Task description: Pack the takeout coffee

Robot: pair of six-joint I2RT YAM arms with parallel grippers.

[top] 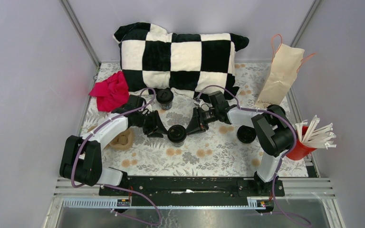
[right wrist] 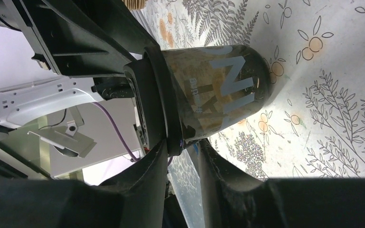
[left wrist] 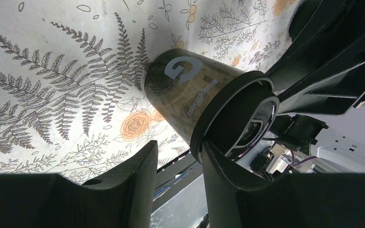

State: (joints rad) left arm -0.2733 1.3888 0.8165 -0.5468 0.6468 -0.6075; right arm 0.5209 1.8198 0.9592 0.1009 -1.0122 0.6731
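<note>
At mid-surface: takeout cup (top: 177, 134) upright, between both tools.
Left tool (top: 161, 129): at cup's 9 o'clock, closing, lid rim at fingertip.
Right tool (top: 191, 128): at 3 o'clock, straddling rim; grip unclear.
Second cup (top: 164, 98): 11 o'clock, apart.

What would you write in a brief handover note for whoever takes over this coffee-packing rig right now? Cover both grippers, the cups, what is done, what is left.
Left gripper: jaws parted at the lid rim of the centre cup; grip unclear.
Right gripper: the same, from the opposite side.
Centre cup stands on the table between them; second cup stands by the pillow.
Pulp carrier sits at the left, paper bag leans back right.
Done: neither cup packed yet.
Left: pack both cups.
</note>
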